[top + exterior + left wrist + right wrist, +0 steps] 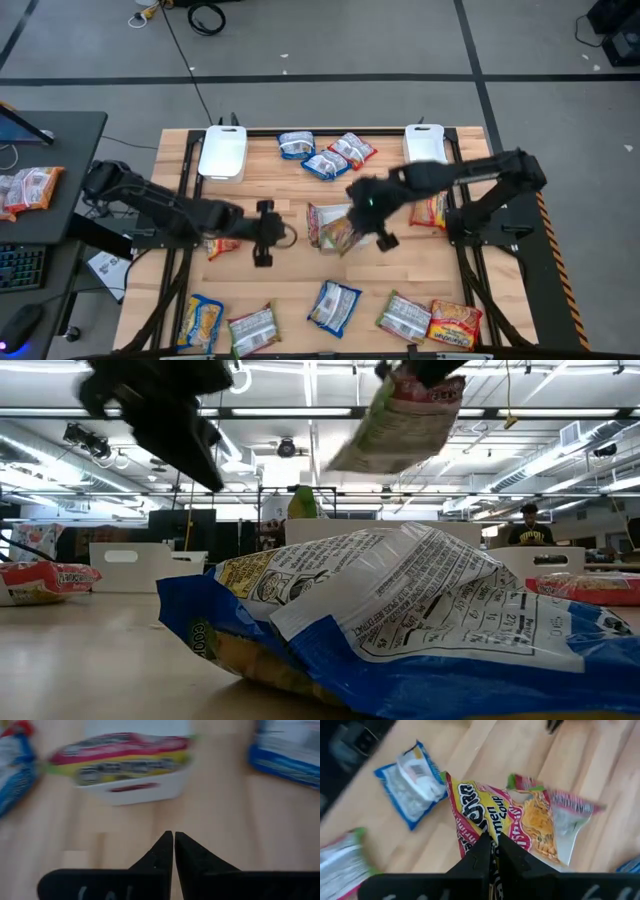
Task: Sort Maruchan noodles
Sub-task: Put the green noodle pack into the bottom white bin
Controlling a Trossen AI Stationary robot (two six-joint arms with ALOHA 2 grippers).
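Packet (520, 827) of green-pink noodles hangs clamped in our right gripper (492, 842) above table centre; left gripper (173, 839), fingers together and empty, moves just left of it

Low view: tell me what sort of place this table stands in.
Probably a robotics lab or workshop in a large open hall: long ceiling strip lights, exposed ducts, and a person at a bench behind the wooden table. From above, a desk with a keyboard stands beside it.
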